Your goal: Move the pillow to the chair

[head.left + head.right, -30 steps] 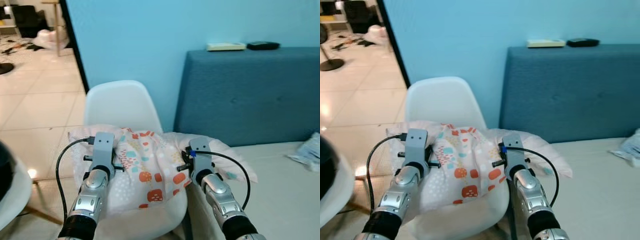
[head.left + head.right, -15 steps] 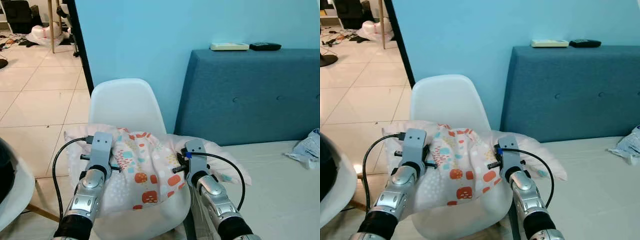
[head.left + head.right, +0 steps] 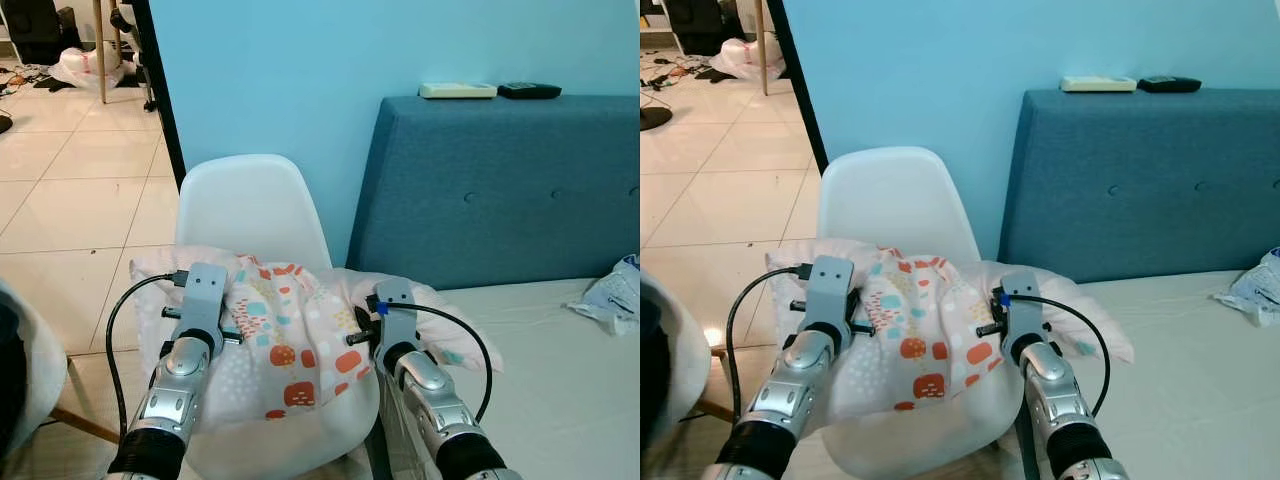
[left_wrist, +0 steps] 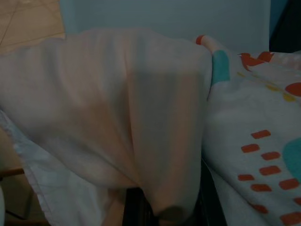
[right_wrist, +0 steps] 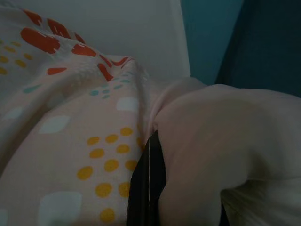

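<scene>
Pale pink patterned pillow [image 3: 290, 335] — draped across white chair [image 3: 250, 205] seat

A soft pillow [image 3: 290, 335] of matt pale pink cloth, printed with red, teal and yellow shapes, creases into loose folds. The chair [image 3: 250, 205] has a smooth white moulded plastic shell with a faint sheen. The robot's arms are brushed silver metal with ribbed black sleeves, and thin glossy black cables loop from their grey plastic wrist housings. The headboard [image 3: 500, 190] is matt blue woven fabric with tufted buttons. The mattress [image 3: 560, 400] wears plain, matt off-white cloth. The floor [image 3: 70, 210] is glossy cream tile, catching reflections. The wall [image 3: 330, 70] is flat, matt blue paint.
</scene>
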You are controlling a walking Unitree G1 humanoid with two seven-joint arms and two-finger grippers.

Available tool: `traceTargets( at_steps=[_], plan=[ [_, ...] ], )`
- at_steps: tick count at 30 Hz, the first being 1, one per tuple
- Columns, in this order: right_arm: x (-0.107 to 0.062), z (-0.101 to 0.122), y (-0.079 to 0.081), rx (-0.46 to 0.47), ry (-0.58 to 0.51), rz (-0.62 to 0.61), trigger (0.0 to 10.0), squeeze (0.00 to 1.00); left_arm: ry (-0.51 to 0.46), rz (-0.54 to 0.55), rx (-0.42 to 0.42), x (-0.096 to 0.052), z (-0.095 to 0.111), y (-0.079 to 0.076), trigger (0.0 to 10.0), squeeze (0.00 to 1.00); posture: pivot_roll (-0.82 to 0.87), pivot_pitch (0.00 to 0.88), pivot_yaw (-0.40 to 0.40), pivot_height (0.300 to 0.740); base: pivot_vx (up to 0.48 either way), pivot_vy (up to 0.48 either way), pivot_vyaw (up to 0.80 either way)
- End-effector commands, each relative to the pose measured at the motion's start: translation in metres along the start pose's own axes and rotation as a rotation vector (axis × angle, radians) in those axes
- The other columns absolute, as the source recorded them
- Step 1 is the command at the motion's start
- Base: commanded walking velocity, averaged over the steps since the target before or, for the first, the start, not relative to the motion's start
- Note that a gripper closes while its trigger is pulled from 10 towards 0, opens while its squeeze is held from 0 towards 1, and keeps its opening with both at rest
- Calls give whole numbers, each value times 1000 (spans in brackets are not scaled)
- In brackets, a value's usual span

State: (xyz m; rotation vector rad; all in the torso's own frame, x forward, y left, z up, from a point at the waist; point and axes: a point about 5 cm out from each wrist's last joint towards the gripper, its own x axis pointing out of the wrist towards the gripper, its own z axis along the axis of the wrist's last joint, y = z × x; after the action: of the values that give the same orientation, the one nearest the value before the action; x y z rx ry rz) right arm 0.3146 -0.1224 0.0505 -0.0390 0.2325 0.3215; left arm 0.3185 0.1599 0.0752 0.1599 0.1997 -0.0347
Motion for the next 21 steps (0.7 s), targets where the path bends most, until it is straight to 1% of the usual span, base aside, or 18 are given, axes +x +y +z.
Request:
traceTargets(
  at_steps=[1,4,17,20,21],
  plan=[
    [3,11,7,1,-43,38,10000,0,-38,-26,17,1,7,-4,10000,0,-33,28,-36,650,0,0,0],
    [3,9,8,-7,-31,42,10000,0,-36,-26,18,0,6,-4,10000,0,-31,31,-35,640,0,0,0],
    [5,12,10,-1,-42,56,10000,0,-34,-32,18,1,7,-5,10000,0,-29,42,-38,640,0,0,0],
    [5,13,11,0,-43,64,10000,0,-38,-27,30,0,8,-4,10000,0,-28,45,-40,635,0,0,0],
    [6,14,11,-3,-46,73,10000,0,-41,-18,47,0,8,-1,10000,0,-28,48,-42,630,0,0,0]
  ],
)
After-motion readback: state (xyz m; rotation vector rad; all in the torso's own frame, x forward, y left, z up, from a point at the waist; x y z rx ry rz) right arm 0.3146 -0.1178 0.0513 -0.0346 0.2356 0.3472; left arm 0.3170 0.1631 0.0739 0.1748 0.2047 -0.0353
